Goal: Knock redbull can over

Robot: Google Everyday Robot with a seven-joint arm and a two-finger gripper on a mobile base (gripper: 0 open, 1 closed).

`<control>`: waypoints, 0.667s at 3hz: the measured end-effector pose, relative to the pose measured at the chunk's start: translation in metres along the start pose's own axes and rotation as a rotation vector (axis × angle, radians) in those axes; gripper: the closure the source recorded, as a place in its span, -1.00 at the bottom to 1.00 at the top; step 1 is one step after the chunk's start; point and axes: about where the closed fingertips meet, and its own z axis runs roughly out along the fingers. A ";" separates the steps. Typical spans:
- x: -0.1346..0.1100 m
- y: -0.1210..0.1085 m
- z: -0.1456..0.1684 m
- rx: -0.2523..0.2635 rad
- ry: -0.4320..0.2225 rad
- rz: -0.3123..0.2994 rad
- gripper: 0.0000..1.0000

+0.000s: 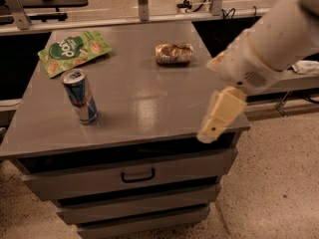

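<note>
Grey drawer cabinet (149, 83), handle (138, 175) on top drawer front. Green snack pouch (75, 50) at tabletop's 11 o'clock; brown-silver can on its side at 1 o'clock. Gripper (217, 119) at 4 o'clock edge.
</note>
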 end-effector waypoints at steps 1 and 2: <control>-0.058 0.012 0.039 -0.038 -0.180 0.001 -1.00; -0.073 0.010 0.037 -0.022 -0.219 0.005 -1.00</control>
